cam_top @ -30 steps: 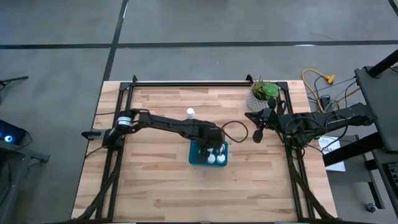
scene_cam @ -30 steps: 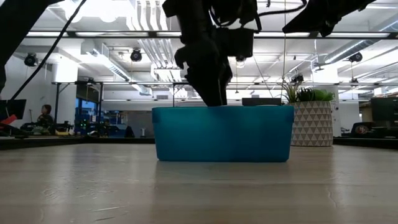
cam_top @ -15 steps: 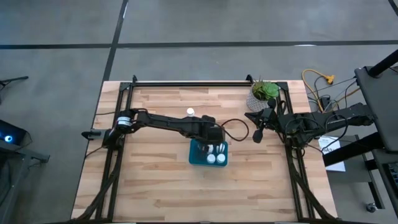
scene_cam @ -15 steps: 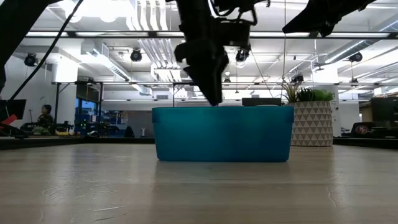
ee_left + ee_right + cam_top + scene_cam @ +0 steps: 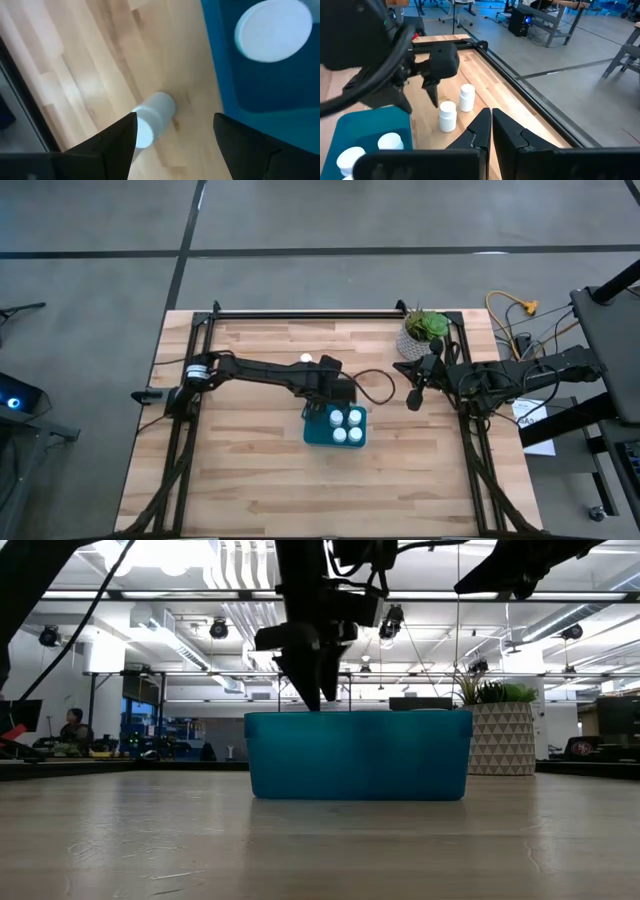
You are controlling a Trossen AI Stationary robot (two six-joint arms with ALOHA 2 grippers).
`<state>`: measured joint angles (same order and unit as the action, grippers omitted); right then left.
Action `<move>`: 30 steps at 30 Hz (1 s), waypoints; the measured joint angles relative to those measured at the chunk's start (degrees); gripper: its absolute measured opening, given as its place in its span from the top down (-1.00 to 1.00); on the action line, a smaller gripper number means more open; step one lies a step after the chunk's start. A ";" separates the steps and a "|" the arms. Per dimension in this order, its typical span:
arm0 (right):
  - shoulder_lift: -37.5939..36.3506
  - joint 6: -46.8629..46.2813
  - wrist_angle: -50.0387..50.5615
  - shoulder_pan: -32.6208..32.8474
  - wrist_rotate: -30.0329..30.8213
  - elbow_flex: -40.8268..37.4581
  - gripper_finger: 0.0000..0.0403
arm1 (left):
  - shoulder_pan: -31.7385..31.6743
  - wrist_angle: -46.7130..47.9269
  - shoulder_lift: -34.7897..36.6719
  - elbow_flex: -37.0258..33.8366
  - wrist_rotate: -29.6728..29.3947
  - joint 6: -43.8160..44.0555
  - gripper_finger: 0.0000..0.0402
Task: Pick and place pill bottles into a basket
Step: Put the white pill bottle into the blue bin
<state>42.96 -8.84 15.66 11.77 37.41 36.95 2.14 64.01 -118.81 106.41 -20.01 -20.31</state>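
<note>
The teal basket [image 5: 312, 435] [image 5: 358, 754] sits mid-table with several white pill bottles [image 5: 346, 426] standing in it; one cap [image 5: 274, 29] shows in the left wrist view. Two more bottles [image 5: 447, 116] [image 5: 466, 97] stand on the wood beyond the basket's far side; the high view shows one [image 5: 305, 360]. My left gripper [image 5: 320, 405] [image 5: 318, 690] hangs open and empty just above the basket's far left rim, pointing steeply down, with a table bottle [image 5: 155, 117] showing between its fingers farther off. My right gripper [image 5: 412, 398] [image 5: 491, 117] waits shut at the table's right side.
A white patterned plant pot [image 5: 422, 335] [image 5: 505, 735] stands at the table's far right corner, close to my right gripper. Black frame rails [image 5: 300, 313] run along the far and side edges. Bare wood lies on the near side of the basket.
My left gripper has risen out of the basket and drawn back toward the table's far left, tipping and rolling as it went, still open. The bottles it had covered in the basket's far half now show, standing in the basket.
</note>
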 joint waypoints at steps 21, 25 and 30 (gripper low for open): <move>0.28 -0.65 -0.03 -0.02 -0.87 -0.35 0.96 | -11.28 -6.63 6.66 -5.08 23.52 -11.88 -0.21; 0.31 -0.47 -0.02 0.00 -1.74 -0.35 0.96 | -11.30 -6.57 6.75 -8.56 23.34 -13.48 -0.21; 0.31 0.00 -0.04 -0.02 -1.77 -0.35 0.96 | -11.94 -7.19 7.11 -10.10 22.79 -14.90 -0.21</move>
<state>43.27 -8.84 15.62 11.75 35.64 36.60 -9.79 56.82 -111.70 96.32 2.78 -35.22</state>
